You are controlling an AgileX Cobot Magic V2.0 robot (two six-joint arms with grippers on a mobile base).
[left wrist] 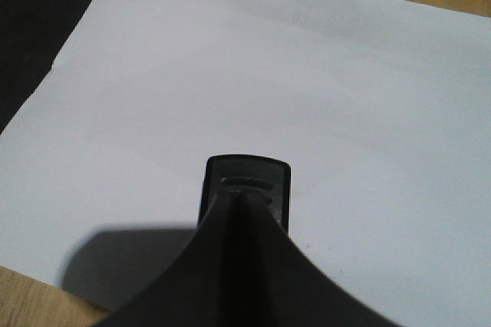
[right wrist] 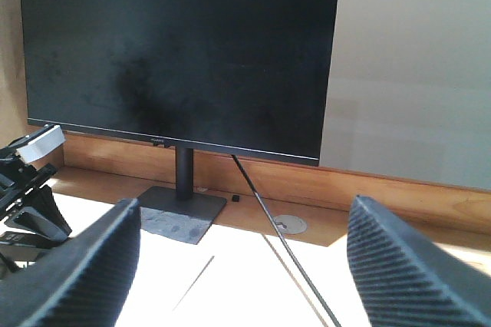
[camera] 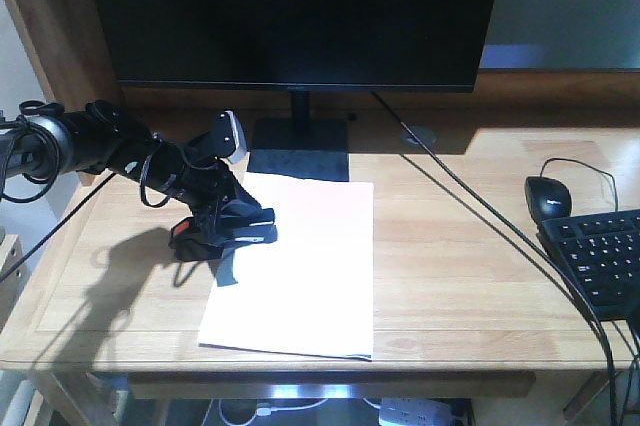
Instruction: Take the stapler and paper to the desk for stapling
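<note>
1. Paper lies on the table near its front edge – bare wood to its right.
2. Left arm reaches in from the left, low; its fingers pinch the stapler over the paper's left edge.
3. Right fingers are spread wide, facing the monitor.

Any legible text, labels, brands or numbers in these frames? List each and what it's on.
None can be read.
Monitor: a small mark on its lower bezel, too blurred to read.
Keyboard: key legends too small to read.
Paper: blank.
Stapler in the left end effector: no marking visible.
</note>
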